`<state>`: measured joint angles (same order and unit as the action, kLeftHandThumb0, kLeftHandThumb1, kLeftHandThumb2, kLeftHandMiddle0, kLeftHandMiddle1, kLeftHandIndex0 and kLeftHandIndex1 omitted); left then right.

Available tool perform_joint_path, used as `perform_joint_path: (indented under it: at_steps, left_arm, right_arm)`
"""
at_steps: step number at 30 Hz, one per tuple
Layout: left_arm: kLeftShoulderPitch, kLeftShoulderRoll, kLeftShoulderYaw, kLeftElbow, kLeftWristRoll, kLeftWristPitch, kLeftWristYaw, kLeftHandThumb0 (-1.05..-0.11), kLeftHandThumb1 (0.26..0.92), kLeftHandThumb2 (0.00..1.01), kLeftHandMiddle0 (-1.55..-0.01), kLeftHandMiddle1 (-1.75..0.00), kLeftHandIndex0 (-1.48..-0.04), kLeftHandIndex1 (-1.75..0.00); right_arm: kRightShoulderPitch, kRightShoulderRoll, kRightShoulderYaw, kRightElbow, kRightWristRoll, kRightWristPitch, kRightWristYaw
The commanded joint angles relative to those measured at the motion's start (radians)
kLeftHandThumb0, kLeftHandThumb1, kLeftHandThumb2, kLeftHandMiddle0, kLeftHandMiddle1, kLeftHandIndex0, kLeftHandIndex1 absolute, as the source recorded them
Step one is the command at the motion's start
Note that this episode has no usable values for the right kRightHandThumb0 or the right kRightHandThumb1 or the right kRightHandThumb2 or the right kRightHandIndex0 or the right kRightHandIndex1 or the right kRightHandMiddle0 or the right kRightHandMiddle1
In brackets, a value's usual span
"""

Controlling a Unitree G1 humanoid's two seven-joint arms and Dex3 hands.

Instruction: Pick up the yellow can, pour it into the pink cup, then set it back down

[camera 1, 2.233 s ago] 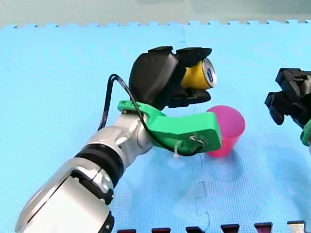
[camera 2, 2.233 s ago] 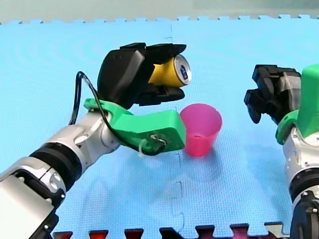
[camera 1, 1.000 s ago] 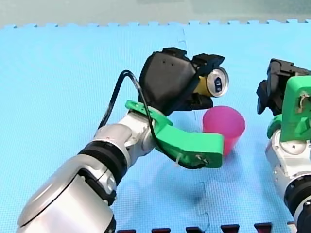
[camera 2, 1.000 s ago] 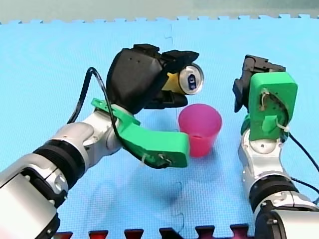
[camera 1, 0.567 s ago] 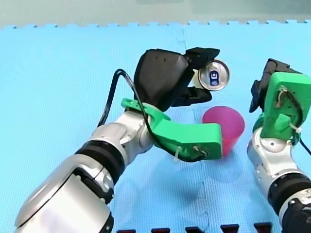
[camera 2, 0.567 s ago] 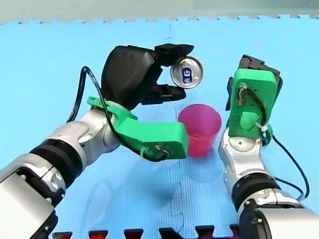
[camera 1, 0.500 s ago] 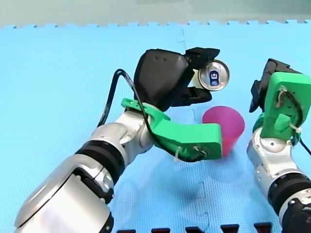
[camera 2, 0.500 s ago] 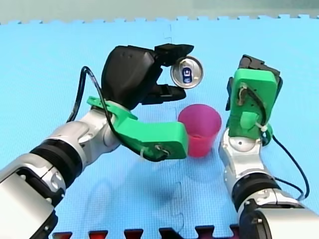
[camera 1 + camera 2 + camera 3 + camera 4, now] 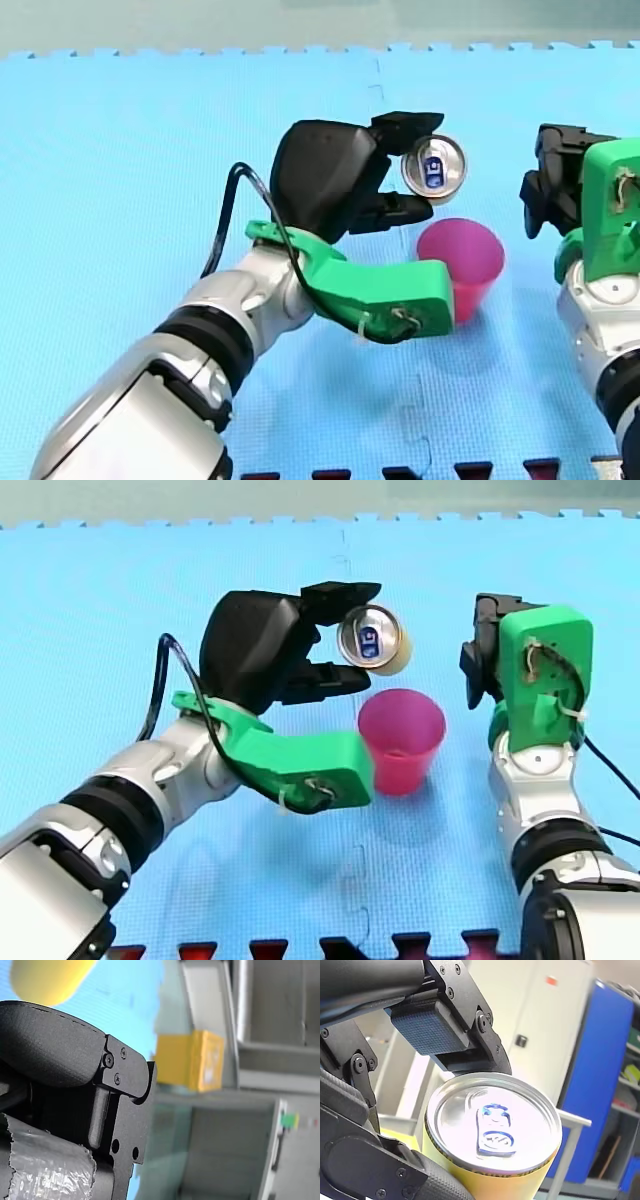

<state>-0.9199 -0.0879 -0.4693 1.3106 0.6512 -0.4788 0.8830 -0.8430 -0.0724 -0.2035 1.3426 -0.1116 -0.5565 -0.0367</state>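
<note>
Nearest the robot, a row of red tiles (image 9: 330,474) marks the front edge of the blue foam mat (image 9: 120,180). The left arm reaches in over it from the left. A green bracket (image 9: 380,285) at that arm's wrist hangs low, just in front of the pink cup (image 9: 402,742), and may be touching its near side.

The cup stands upright on the mat. Above its far-left rim the left hand (image 9: 340,185) is closed around the yellow can (image 9: 370,640), which is held in the air. The can is nearly upright, slightly tilted, with its lid turned towards the head; the second wrist view shows the lid (image 9: 492,1132) close up, with black fingers (image 9: 427,1032) gripping above and below it.

This looks like the pouring step. The lid seems to sit off the rim rather than over the middle of the cup, so the next move probably calls for shifting the can over the opening. After that it has to be tipped to pour and set down.

The right hand (image 9: 485,665) is raised just right of the cup and holds nothing; I cannot tell whether it is open or closed. It narrows the room on that side.

Bare mat left of the cup and beyond it, up to the toothed far edge (image 9: 200,50), gives ample space for setting the can down. The main risk I judge is the bracket knocking the cup as the arm moves.
</note>
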Motion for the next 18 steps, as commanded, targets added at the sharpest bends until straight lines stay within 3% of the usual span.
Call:
perform_joint_path:
  at_steps: [1, 5, 18]
  left_arm:
    - [0.006, 0.009, 0.105, -0.008, -0.097, -0.037, 0.040, -0.393, 0.843, 0.00, -1.22, -0.41, -1.20, -0.01]
    - [0.009, 0.018, 0.101, -0.006, -0.095, -0.042, 0.029, -0.393, 0.838, 0.00, -1.23, -0.38, -1.21, -0.01]
    - [0.019, 0.015, 0.132, -0.005, -0.107, -0.054, 0.036, -0.389, 0.824, 0.00, -1.27, -0.36, -1.20, 0.00]
  right_arm:
    - [0.015, -0.101, 0.033, 0.008, -0.029, 0.031, 0.118]
    - [0.016, -0.103, 0.028, 0.005, -0.023, 0.021, 0.136]
    - [0.019, -0.114, 0.030, 0.004, -0.019, 0.018, 0.143]
